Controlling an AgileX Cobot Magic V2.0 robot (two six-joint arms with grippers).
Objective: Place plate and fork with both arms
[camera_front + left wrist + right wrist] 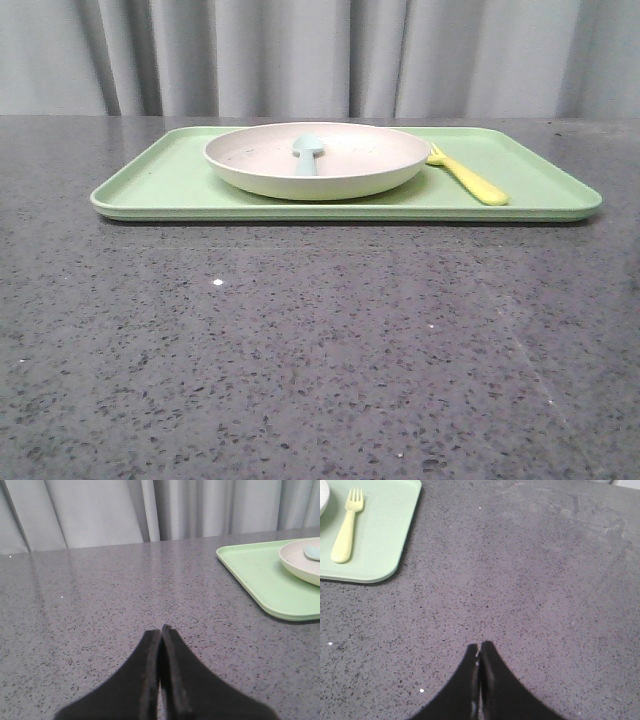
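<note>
Right now the left gripper (161, 630) has its two black fingers pressed together with nothing between them, and it hangs over bare worktop (100, 605). The right gripper (479, 646) is the same: fingers pressed together, holding nothing, over bare worktop too.

The plate (317, 160) sits on the green tray (165, 180), about in the middle and a bit toward the tray's left end. A pale blue spoon (307, 152) lies inside the plate. The fork (468, 178) lies on the tray near its right end, just beside the plate's rim. From the front I cannot tell if its tines touch the plate or not.

The plate looks stiff and smooth, and probably not heavy. Its raised rim is the best place to pinch, on the side closest to the left gripper. It may slip, and tipping it would let the spoon slide out.

The fork looks like light, hard plastic. Its thick handle is the place to grab. It lies flat, so the fingers must come down close to the tray floor.

The tray has a low lip all round, so both things need a lift over it. There is lots of open worktop in front of the tray and at both of its ends.
</note>
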